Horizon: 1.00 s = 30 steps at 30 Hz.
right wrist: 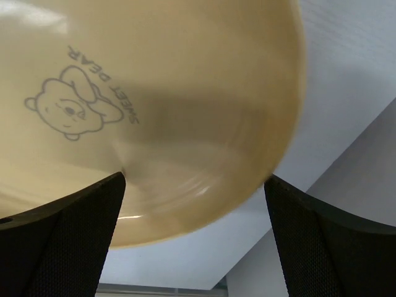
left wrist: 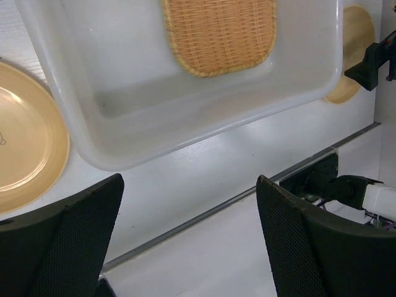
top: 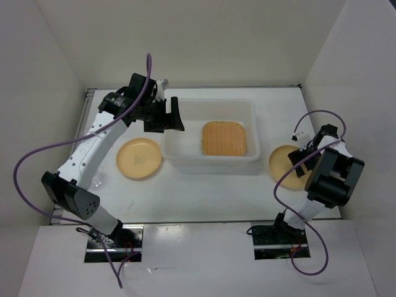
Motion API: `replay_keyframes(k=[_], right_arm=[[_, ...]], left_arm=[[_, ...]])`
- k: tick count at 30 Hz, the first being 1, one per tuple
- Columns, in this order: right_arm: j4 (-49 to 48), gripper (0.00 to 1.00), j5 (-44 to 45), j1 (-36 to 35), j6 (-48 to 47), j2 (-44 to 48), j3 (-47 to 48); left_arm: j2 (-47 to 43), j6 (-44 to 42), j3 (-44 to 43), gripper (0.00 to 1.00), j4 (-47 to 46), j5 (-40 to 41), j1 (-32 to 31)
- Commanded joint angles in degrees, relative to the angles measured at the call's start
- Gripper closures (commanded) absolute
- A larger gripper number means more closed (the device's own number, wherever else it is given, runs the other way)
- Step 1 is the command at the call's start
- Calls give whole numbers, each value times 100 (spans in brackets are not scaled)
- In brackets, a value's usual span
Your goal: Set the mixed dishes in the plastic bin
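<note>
Two yellow-tan plates are counted, the left plate (top: 139,158) and the right plate (top: 278,158); one woven tray (top: 224,138), one plastic bin (top: 182,133) and one clear cup (top: 98,180), faintly seen.

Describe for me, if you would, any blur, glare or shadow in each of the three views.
Top external: sharp and evenly lit, with bright reflections at the near edge of the table. Left wrist: plastic bin crisp, its pale reflection on the table beneath. Right wrist: yellow-tan plate very close, right rim smeared, a dark shadow band across it.
</note>
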<state>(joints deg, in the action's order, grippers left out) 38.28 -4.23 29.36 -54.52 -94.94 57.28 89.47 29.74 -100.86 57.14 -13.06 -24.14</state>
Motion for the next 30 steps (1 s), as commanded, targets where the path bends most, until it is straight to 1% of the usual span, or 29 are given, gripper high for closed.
replay_keyframes(k=[1, 6, 10, 11, 14, 15, 16, 18, 21, 22, 24, 25, 27, 28, 30], right_arm=[[-119, 3, -359, 61, -67, 98, 91], [-286, 3, -534, 8, 56, 168, -85], [-286, 3, -666, 8, 179, -182, -85], [-225, 4, -667, 8, 231, -288, -85], [-84, 12, -808, 8, 380, -815, -6], [-32, 17, -860, 60, 459, -929, 72], [-31, 18, -860, 61, 460, -1096, 134], [-31, 22, -1018, 218, 460, -1150, 275], [30, 44, -1018, 219, 460, -1273, 389], [100, 63, -1018, 219, 460, -1343, 390], [100, 76, -914, 219, 573, -1422, 521], [100, 88, -861, 219, 574, -1492, 521], [100, 97, -738, 219, 679, -1493, 574], [-39, 100, -624, 219, 680, -1493, 522], [-40, 100, -571, 219, 680, -1318, 521]], left_arm=[[-141, -117, 22, 6, 60, -153, 23], [-36, -3, 22, 6, 8, -153, 23], [17, -3, -30, 6, 7, -206, 23], [18, -3, -83, 6, 7, -206, 23], [18, -3, -136, 6, 60, -153, 23], [18, -3, -136, 6, 121, -153, 23], [18, -3, -136, 6, 121, -153, 23], [18, -3, -136, 6, 121, -100, 23], [18, -3, -66, 6, 69, -100, 23], [18, 58, -5, 6, 69, -100, 23], [-35, 59, 48, 6, 16, -100, 23], [-35, 111, 49, 6, 16, -100, 23], [-35, 111, 102, 6, -36, -100, 23], [-35, 111, 102, 6, -37, -100, 23], [-35, 111, 40, 6, -37, -100, 23]])
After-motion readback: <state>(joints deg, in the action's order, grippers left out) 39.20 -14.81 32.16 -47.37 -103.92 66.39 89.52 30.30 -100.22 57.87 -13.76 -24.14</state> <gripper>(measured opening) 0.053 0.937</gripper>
